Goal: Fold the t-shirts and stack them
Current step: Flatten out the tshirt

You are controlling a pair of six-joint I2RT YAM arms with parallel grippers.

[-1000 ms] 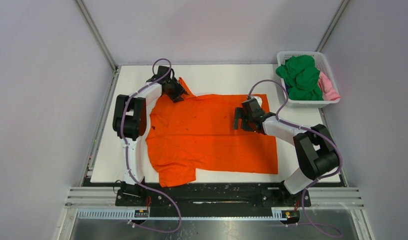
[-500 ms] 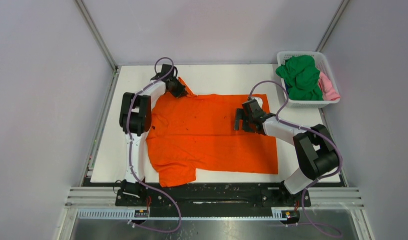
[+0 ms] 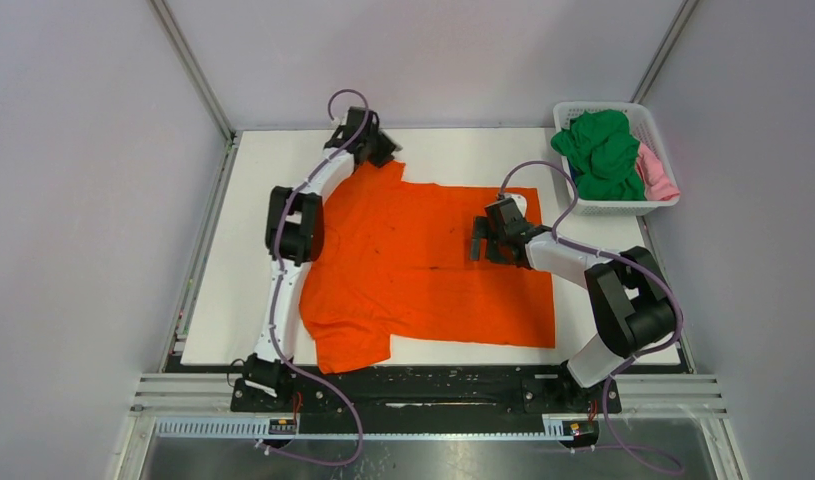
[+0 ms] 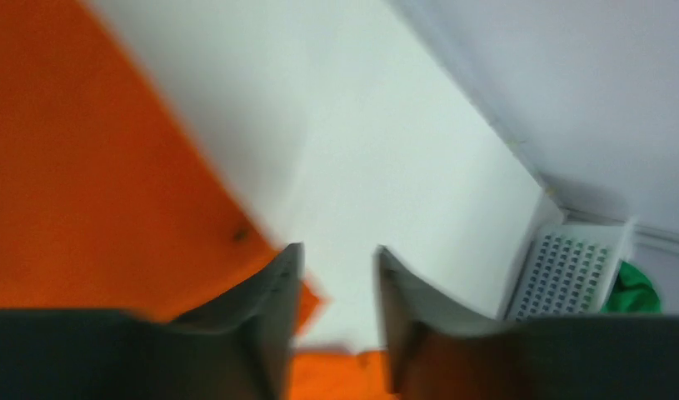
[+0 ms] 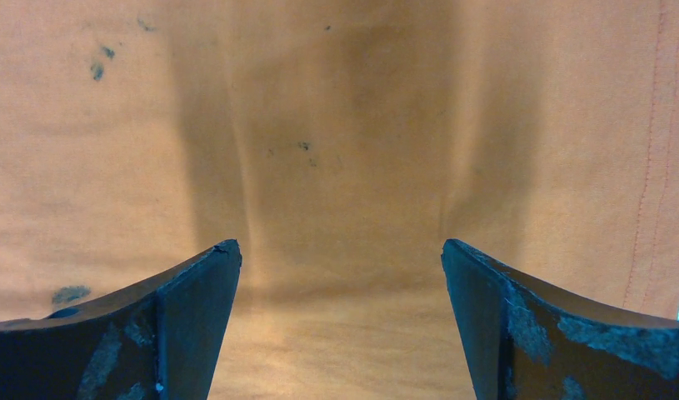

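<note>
1. An orange t-shirt (image 3: 423, 270) lies spread across the middle of the white bench (image 3: 463, 150). Its hem is toward the right edge, and 1 sleeve reaches the near edge.
2. The left gripper (image 4: 336, 258) is stretched out to the far edge, where the tip of the shirt's other sleeve runs up to it. The wrist view is blurred. It shows the 2 fingers only narrowly parted, with orange cloth low in the gap and bare bench beyond. Whether the jaws actually pinch the sleeve cannot be told.
3. The right gripper (image 5: 340, 250) hovers over the shirt's body on the side toward the right edge. Its jaws are spread wide and hold nothing, and only flat, lightly spotted orange fabric shows between them.
4. At the far right corner, a white lattice basket (image 3: 623, 208) holds a crumpled green t-shirt (image 3: 601, 150), with a pink t-shirt (image 3: 655, 172) tucked beside it.
5. Progress looks early. No fold shows on the orange shirt and no stack is visible anywhere on the bench. The work appears to be at the flattening stage, straightening the far sleeve before a first fold.
6. The orange shirt is yet to be folded. At least 2 shirts in the basket must then be taken out, folded and stacked.
</note>
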